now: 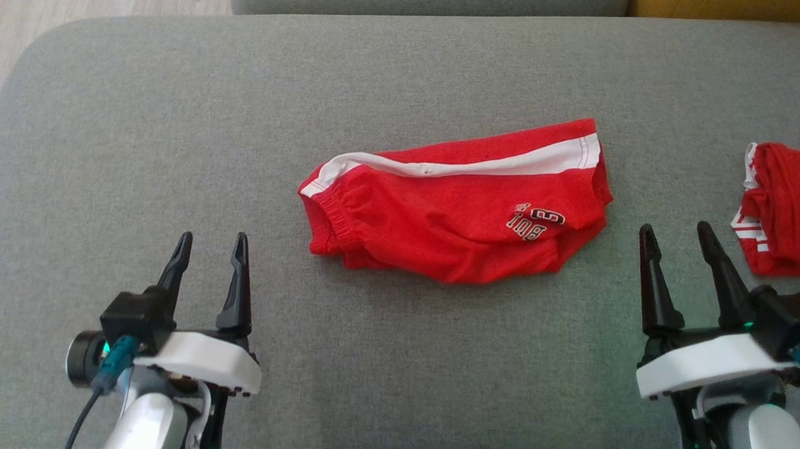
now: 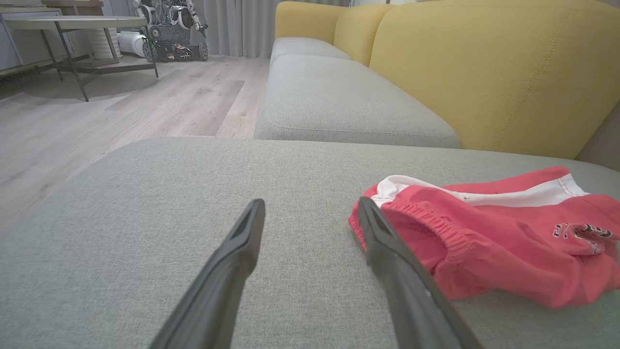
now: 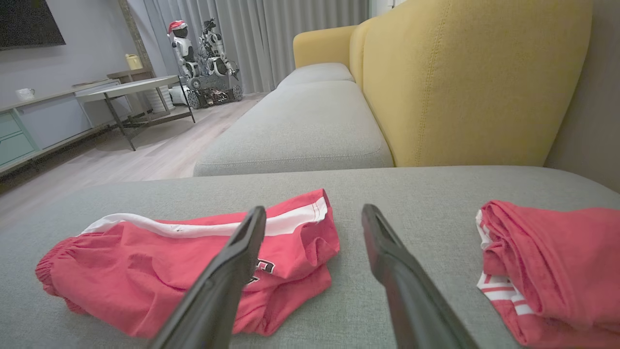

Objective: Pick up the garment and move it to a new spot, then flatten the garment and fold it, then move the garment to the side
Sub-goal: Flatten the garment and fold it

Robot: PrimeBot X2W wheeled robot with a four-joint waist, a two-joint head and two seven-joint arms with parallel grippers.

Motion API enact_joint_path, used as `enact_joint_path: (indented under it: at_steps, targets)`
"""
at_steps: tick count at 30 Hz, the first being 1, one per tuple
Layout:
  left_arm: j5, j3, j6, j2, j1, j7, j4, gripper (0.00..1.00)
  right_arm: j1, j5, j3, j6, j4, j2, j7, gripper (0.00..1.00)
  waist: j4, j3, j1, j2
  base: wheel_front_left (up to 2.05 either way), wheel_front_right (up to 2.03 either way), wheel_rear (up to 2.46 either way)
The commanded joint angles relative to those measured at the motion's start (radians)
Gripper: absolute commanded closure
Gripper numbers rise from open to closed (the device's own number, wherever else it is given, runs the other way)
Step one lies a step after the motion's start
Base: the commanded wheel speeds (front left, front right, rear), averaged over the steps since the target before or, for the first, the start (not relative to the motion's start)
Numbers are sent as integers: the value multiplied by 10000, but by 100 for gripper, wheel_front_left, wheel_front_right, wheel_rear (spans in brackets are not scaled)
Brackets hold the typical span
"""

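The left gripper (image 1: 212, 238) (image 2: 311, 203) is holding its jaws wide apart with nothing between them, fingers pointing away from the robot across the grey cushion (image 1: 175, 107). The right gripper (image 1: 675, 230) (image 3: 314, 210) is doing the same, jaws spread and gripping nothing.

Between the two, the red shorts (image 1: 454, 213) are lying on the middle of the cushion, clear of both grippers. They are lying crosswise in a loose, rumpled bundle. The elastic waistband end is pointing toward the left gripper, and the leg end with a printed emblem is pointing toward the right one. A white stripe is running along their far edge. In the left wrist view the waistband is sitting just beside the inner finger's tip. In the right wrist view the emblem end is showing behind the left-hand finger.

Beyond the right gripper, a second red garment (image 1: 792, 208) (image 3: 557, 261) with white stripes is lying bunched at the cushion's right edge, well apart from the shorts.

Farther out, a yellow backrest (image 3: 460, 82) is rising behind more grey seat cushions, and a wooden floor (image 2: 145, 97) is stretching toward a table (image 3: 131, 87) and some parked robots (image 3: 203, 58).
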Motion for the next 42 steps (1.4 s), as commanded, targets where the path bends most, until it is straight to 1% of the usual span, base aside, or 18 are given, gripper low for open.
enact_joint_path:
  at_steps: [1, 8, 12, 16, 21, 22, 25, 29, 32, 33, 34, 35, 39, 42]
  targets:
    - [-7, 270, -30, 224, -240, -121, -241, 0, -107, -70, 202, -9, -413, -26, 39, 0, 8, 7, 0, 0, 0, 0, 0]
    - [-18, 204, -34, 218, -372, -121, -255, 0, -231, -59, 141, -9, -264, -12, 153, 0, 82, 118, 0, 0, 0, 0, 0]
    - [8, 113, -59, 160, -607, -121, -312, 0, -741, 0, 111, -9, 259, -14, 208, 0, 244, 412, 0, 0, 0, 0, 0]
    - [40, 32, -123, 81, -951, -121, -349, 0, -1688, 12, 152, -9, 1348, -128, 178, 0, 463, 811, 0, 0, 0, 0, 0]
    - [127, -62, -243, -51, -1300, -121, -338, 0, -2913, -187, 83, -9, 3337, -157, 243, 0, 752, 1204, 0, 0, 0, 0, 0]
    - [127, -62, -243, -51, -1300, -121, -338, 0, -2913, -187, 83, -9, 3337, -157, 243, 0, 752, 1204, 0, 0, 0, 0, 0]
    - [188, -140, -312, -172, -1434, -121, -267, 0, -3256, -391, -290, -9, 4366, -121, 301, 0, 934, 1292, 0, 0, 0, 0, 0]
    - [216, -103, -375, -263, -1493, -121, -219, 0, -3297, -526, -685, -9, 5241, -42, 480, 0, 1002, 1316, 0, 0, 0, 0, 0]
    - [234, -32, -403, -304, -1454, -122, -213, 0, -3248, -278, -495, -9, 5665, -8, 654, 0, 948, 1290, 0, 0, 0, 0, 0]
    - [256, -18, -419, -304, -1441, -122, -213, 0, -3244, -49, -336, -9, 5787, -4, 727, 57, 916, 1273, 0, 0, 0, 0, 0]
    - [287, -3, -425, -296, -1424, -122, -209, 0, -3254, 132, -196, -9, 5866, -2, 733, 87, 878, 1257, 0, 0, 0, 0, 0]
    - [304, 12, -431, -299, -1412, -122, -207, 0, -3261, 284, -75, -9, 5931, -1, 723, 100, 843, 1250, 0, 0, 0, 0, 0]
    - [366, 78, -470, -287, -1380, -122, -212, 0, -3225, 744, 240, -9, 6010, 2, 559, 100, 709, 1172, 0, 0, 0, 0, 0]
    - [389, 151, -479, -269, -1308, -122, -226, 0, -2995, 1028, 321, -9, 5834, 3, 300, 100, 617, 1067, 0, 0, 0, 0, 0]
